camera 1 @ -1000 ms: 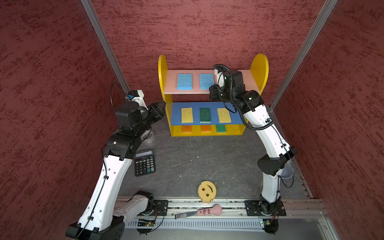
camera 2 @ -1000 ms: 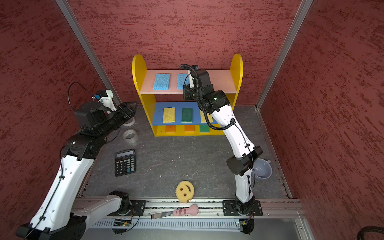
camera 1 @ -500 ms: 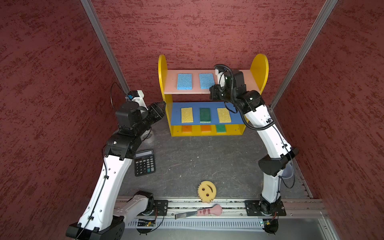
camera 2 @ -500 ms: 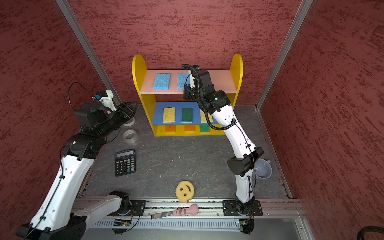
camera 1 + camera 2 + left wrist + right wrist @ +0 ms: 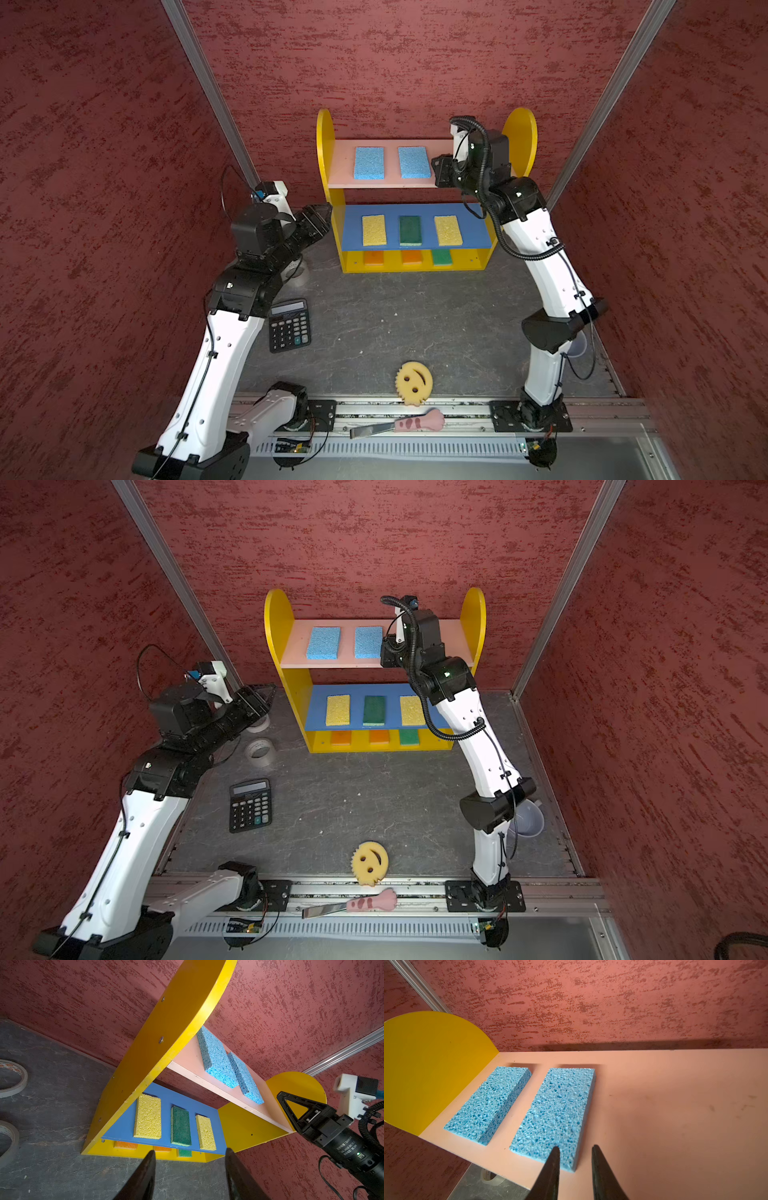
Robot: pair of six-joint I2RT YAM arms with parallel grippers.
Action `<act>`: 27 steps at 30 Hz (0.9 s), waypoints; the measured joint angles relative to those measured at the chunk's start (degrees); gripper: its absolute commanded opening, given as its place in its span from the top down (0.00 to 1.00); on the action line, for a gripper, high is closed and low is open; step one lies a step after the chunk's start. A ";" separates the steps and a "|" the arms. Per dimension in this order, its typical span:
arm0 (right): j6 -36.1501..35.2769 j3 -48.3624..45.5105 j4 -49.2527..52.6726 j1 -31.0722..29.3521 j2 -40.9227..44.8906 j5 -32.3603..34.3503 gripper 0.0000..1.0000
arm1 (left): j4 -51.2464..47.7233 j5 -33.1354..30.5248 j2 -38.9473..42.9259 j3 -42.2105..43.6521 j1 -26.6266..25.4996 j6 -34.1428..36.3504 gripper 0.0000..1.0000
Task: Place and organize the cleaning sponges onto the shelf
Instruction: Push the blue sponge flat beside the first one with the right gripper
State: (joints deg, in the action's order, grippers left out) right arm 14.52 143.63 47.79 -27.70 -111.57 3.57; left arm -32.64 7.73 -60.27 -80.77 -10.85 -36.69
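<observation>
Spotter: Grippers first, how do they stand?

Operator: From my desk I see the right gripper [image 5: 574,1149] with its jaws parted a little and gripping nothing. The near corner of the second blue sponge [image 5: 414,162] shows in the gap between them, and I cannot tell whether a jaw touches it. The left gripper [image 5: 190,1151] is open and empty, hanging left of centre in both top views, just beside the shelf [image 5: 325,137].

Spotter: Where are the sponges?

Operator: Both blue ones lie flat, side by side, on the pink board [image 5: 340,168] in the upper middle of the frame, the first blue sponge [image 5: 369,163] nearer the left panel. The middle-row sponges [image 5: 410,230], yellow, green, yellow, sit on the blue board [image 5: 351,226] below. The bottom-row sponges [image 5: 412,257], two orange and a green, are on the base [image 5: 353,262]. The smiley sponge [image 5: 413,383] lies on the table [image 5: 395,316] at lower centre, well apart from the shelf, just above the pink-handled tool [image 5: 417,424].

Spotter: How will you finish this step?

Operator: I judge it to be the release of that second blue one. I would widen the jaws until both clear the corner, then lift and back straight off the board's front edge, never sideways. Foam snags, and a dragging jaw could skew it against its neighbour. I'd keep the bare right stretch of the pink board for the smiley.
</observation>
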 measured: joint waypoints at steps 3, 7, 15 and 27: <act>0.52 0.46 -0.17 0.66 -1.09 -1.46 0.64 | -0.02 0.07 0.00 0.00 0.11 0.00 0.46; 1.68 0.48 -0.26 1.33 -2.60 -3.93 0.62 | -0.13 0.15 0.00 0.00 0.28 0.00 0.46; 2.91 0.55 -0.39 1.42 -3.85 -7.54 0.68 | -0.39 0.17 -0.02 0.11 0.31 0.00 0.45; 3.78 0.55 -0.39 1.42 -3.85 -8.85 0.59 | -0.42 0.46 -0.04 0.42 0.61 -0.02 0.45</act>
State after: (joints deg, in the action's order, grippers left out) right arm 18.31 144.18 47.40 -26.28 -115.42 -5.28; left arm -33.06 8.19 -60.31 -80.36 -10.24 -36.71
